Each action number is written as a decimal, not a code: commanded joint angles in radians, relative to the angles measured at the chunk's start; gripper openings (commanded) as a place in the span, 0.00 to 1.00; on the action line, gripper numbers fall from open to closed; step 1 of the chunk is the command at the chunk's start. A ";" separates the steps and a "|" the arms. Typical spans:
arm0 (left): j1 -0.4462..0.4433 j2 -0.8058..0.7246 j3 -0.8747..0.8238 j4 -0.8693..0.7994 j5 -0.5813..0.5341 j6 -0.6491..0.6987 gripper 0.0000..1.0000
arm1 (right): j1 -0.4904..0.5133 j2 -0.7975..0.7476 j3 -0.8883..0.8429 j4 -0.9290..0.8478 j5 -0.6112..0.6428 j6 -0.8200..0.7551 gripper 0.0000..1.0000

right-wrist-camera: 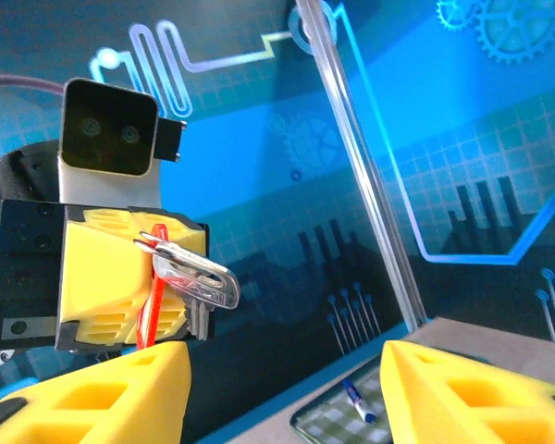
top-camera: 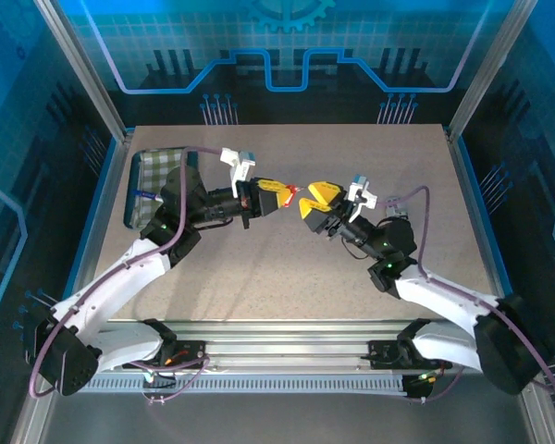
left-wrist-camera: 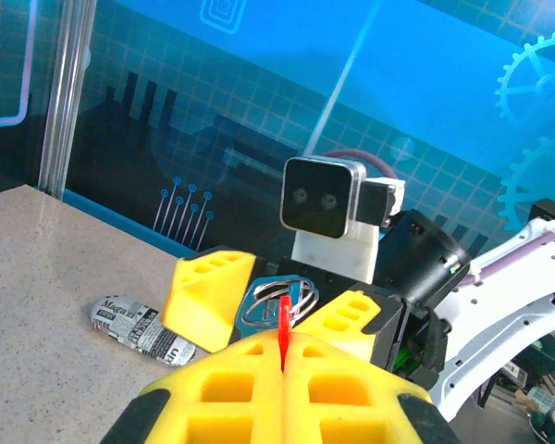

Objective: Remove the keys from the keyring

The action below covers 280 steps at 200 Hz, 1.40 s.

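Left gripper [top-camera: 282,194]: I read its yellow fingers [left-wrist-camera: 231,388] as pressed together on the red keyring [right-wrist-camera: 152,301], which stands edge-on in the seam between them. The gripper is held above the table [top-camera: 287,277] near its middle, pointing toward the right arm.

Right gripper [top-camera: 313,200]: its fingers [right-wrist-camera: 472,388] are partly open with nothing between the pads. It faces the left gripper tip to tip, just beside it.

Keys [right-wrist-camera: 202,282]: flat grey metal, hanging from the keyring just past the left fingertips. In the left wrist view they sit in the gap between the right gripper's two fingers. I cannot tell whether either finger touches them.

Other items: a pen [right-wrist-camera: 359,400] lies on a checked cloth [top-camera: 157,180] at the table's far left. A small wad [left-wrist-camera: 134,328] printed like newspaper lies on the table below the right gripper.
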<state>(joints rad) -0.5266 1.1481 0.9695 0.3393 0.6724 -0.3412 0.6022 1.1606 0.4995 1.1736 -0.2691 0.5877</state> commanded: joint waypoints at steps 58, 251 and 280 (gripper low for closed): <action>0.001 -0.034 -0.016 0.052 0.004 -0.013 0.00 | 0.068 0.056 0.058 0.250 -0.026 0.000 0.60; 0.001 -0.053 -0.041 0.081 -0.035 0.010 0.00 | 0.067 0.083 0.076 0.244 -0.023 0.040 0.12; -0.001 -0.065 -0.041 0.058 -0.047 0.042 0.00 | 0.068 0.075 0.085 0.212 -0.024 0.045 0.08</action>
<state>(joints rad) -0.5266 1.1172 0.9394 0.3939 0.6453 -0.3374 0.6624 1.2396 0.5545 1.3643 -0.2985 0.6258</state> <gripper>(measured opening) 0.052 0.106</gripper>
